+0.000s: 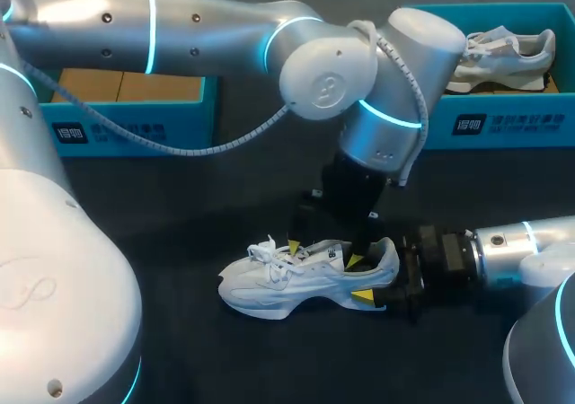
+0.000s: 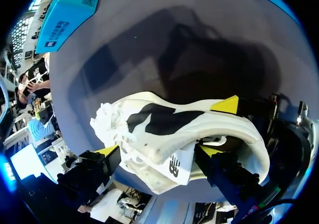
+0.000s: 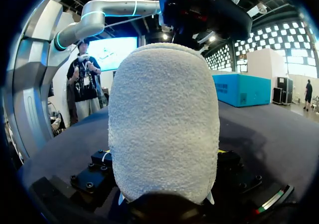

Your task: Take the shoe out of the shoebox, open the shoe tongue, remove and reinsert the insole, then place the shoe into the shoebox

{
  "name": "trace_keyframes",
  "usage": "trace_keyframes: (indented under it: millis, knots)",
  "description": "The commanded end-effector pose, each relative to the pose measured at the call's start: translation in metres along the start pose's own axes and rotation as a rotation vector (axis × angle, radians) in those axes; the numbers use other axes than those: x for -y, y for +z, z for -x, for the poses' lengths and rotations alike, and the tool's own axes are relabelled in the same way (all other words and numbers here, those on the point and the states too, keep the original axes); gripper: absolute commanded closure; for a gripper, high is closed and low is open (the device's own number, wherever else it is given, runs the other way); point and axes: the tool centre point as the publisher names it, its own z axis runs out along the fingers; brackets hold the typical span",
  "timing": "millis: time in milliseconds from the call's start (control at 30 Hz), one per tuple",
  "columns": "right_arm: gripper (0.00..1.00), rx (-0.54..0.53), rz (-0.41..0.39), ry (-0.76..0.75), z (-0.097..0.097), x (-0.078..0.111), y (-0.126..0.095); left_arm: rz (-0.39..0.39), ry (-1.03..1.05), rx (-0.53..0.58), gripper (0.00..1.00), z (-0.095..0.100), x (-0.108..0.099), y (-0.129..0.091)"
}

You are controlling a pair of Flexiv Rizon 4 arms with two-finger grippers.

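A white shoe (image 1: 296,283) lies on its side-sole on the black table, toe toward the left. My left gripper (image 1: 324,253) comes straight down over the shoe's opening and stands open. In the left wrist view its fingers straddle the tongue (image 2: 172,167), one yellow tip by the laces, the other inside the collar. From the right, my right gripper (image 1: 375,274) is shut on the shoe's heel (image 3: 164,119), which hides most of its fingers in the right wrist view. One of its yellow fingertips (image 2: 227,105) shows against the heel's side.
Two blue shoeboxes stand along the table's back edge. The left box (image 1: 135,121) shows a bare cardboard bottom; the right box (image 1: 503,121) holds a second white shoe (image 1: 503,58). My left arm stretches across the middle above the table.
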Motion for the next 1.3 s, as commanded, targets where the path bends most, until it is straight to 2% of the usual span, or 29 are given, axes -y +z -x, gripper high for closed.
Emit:
trace_keyframes:
  millis: [33,167,233,367,533,767,1000,1133,1233,1300]
  knots:
    - [1.0,0.002,-0.002,0.0,0.001,0.002,0.001,-0.008,-0.009,0.007,0.01,0.003,-0.002,-0.002]
    - [1.0,0.002,-0.002,0.0,0.001,0.002,0.001,-0.012,-0.022,0.012,0.09,0.007,-0.003,-0.003]
    - [1.0,0.002,-0.002,0.0,0.001,0.002,0.001,-0.017,-0.028,0.014,0.16,0.01,-0.004,-0.004]
    - [1.0,0.002,-0.002,0.0,0.001,0.002,0.001,-0.029,-0.044,0.015,0.16,0.014,-0.005,-0.005]
    - [1.0,0.002,-0.002,0.0,0.001,0.002,0.001,-0.023,-0.057,-0.002,0.25,0.019,-0.002,-0.005]
    - [1.0,0.002,-0.002,0.0,0.001,0.002,0.001,-0.051,-0.047,-0.024,0.5,0.023,-0.007,-0.011]
    - [1.0,0.002,-0.002,0.0,0.001,0.002,0.001,-0.055,-0.05,-0.045,0.53,0.027,-0.009,-0.014]
    - [1.0,0.002,-0.002,0.0,0.001,0.002,0.001,-0.053,-0.057,-0.065,0.59,0.029,-0.01,-0.017]
    - [1.0,0.002,-0.002,0.0,0.001,0.002,0.001,-0.058,-0.066,-0.081,0.67,0.031,-0.01,-0.018]
    - [1.0,0.002,-0.002,0.0,0.001,0.002,0.001,-0.055,-0.074,-0.094,0.82,0.034,-0.01,-0.018]
